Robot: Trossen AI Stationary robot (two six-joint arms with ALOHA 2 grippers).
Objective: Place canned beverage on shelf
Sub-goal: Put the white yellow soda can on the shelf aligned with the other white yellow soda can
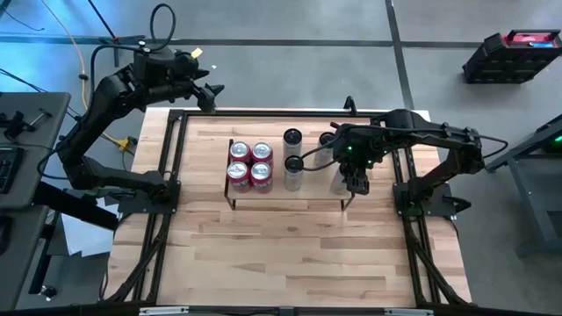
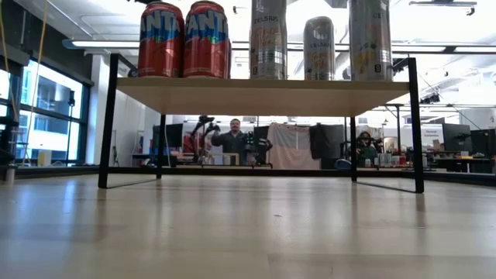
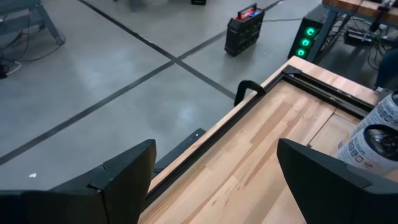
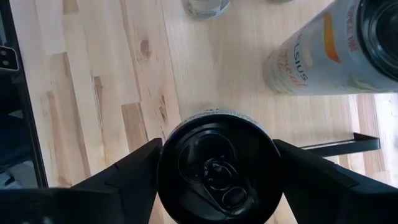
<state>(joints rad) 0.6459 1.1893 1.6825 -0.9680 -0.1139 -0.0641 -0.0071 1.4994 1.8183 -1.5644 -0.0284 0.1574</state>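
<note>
Grasp step under way, by my reading: right gripper [image 4: 217, 171] is straddling a slim silver can [image 4: 217, 168] from above, one dark finger against each side of its black top, so the jaws are standing part open, not yet clamped on the can. In the low view that can [image 2: 370, 39] is standing at the right end of the shelf [image 2: 263, 94], its base at board level; contact with the board I am not able to confirm. To finish well, the gripper should be closing its fingers evenly and lifting vertically, keeping clear of the two neighbouring slim cans [image 1: 292, 158] to the left and the raised end rail at the right. A sideways drag risks tipping a tall, narrow can.

Red cans [image 1: 249, 163], four of them, are occupying the shelf's left end.

Right arm is reaching in from the table's right edge, wrist bent downward over the shelf. Left gripper [image 1: 209, 95] is waiting open and empty at the far left corner of the table, well apart.
</note>
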